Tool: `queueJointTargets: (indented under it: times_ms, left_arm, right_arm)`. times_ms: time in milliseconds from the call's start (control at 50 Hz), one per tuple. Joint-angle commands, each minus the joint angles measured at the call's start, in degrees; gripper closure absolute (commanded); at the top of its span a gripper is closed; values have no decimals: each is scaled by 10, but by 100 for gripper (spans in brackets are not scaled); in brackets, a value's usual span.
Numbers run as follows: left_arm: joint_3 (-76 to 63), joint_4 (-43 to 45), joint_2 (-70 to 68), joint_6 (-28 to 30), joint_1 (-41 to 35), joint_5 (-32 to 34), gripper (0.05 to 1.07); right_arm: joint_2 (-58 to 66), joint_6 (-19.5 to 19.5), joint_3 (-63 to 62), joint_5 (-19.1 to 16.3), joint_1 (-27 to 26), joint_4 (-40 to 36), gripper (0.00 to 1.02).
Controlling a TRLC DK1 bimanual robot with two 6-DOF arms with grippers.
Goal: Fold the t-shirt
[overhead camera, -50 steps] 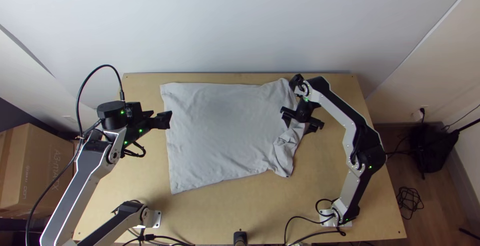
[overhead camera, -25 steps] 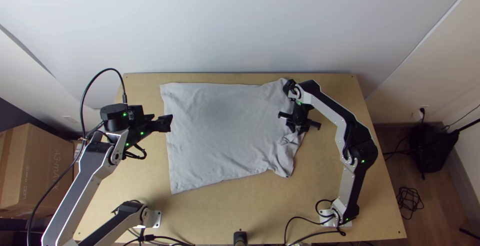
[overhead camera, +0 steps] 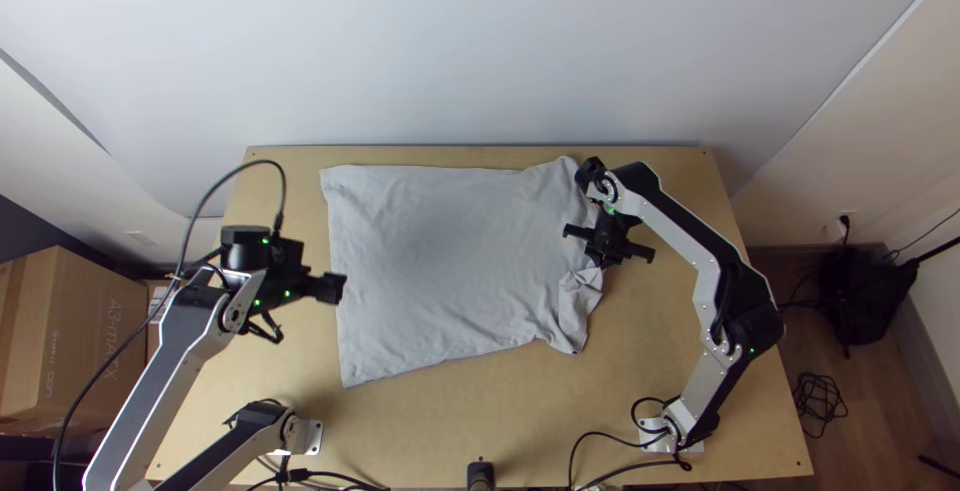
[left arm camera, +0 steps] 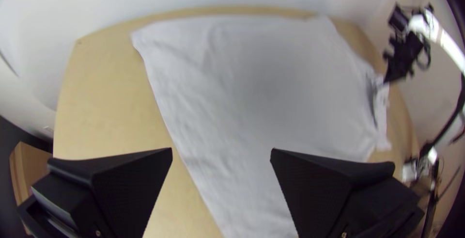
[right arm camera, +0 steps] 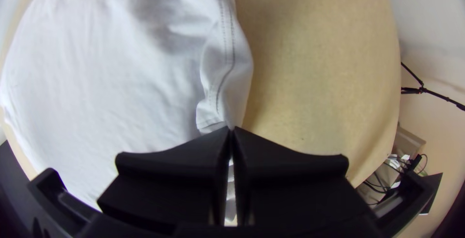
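The pale grey t-shirt [overhead camera: 450, 261] lies spread on the table, its right side rumpled, with a small folded-over flap. Over that right edge is my right gripper [overhead camera: 606, 259]. In the right wrist view, the right gripper [right arm camera: 231, 131] is shut on a seamed edge of the t-shirt [right arm camera: 121, 73], and a bit of cloth shows between and below its fingertips. My left gripper [overhead camera: 340, 289] is above the t-shirt's left edge; in the left wrist view the left gripper [left arm camera: 223, 151] stands open, with the t-shirt [left arm camera: 271, 87] beyond and below its parted fingers.
Bare wood of the table [overhead camera: 480, 421] runs along the near side, with strips left and right of the cloth. Cables [overhead camera: 620, 441] lie by the right arm's base. A wall rises behind the far edge, and a cardboard box [overhead camera: 75, 341] stands beyond the left side.
The right gripper has closed on the cloth's right edge, shifting slightly left, then back right; the rumpled flap has changed shape. The left gripper has moved toward the table's near side.
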Motion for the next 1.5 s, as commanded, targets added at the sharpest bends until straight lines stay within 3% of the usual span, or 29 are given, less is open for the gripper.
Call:
queueJointTargets:
  times_ms: [0, 160, 480, 580, 1180, 1480]
  left_arm:
    - [-40, -57, -30, 75, -19, -1, 11]
    - [-65, -139, -28, 82, -59, -16, 11]
    - [-101, -202, -24, 24, -198, -29, 11]
    - [-101, -213, -3, 19, -202, -28, 20]
    - [-99, -219, 191, -44, -245, -56, 21]
    - [-90, -194, 230, -44, -254, -58, 34]
  right_arm:
    - [-30, -4, -34, 6, -9, -6, 100]
    - [-51, -7, -70, 7, -18, -1, 100]
    - [-90, -9, -124, 7, -36, 10, 100]
    - [-98, -9, -133, 7, -42, 10, 100]
    - [-118, -11, -142, 6, -52, 10, 100]
    - [-124, -15, -141, 6, -64, 10, 100]
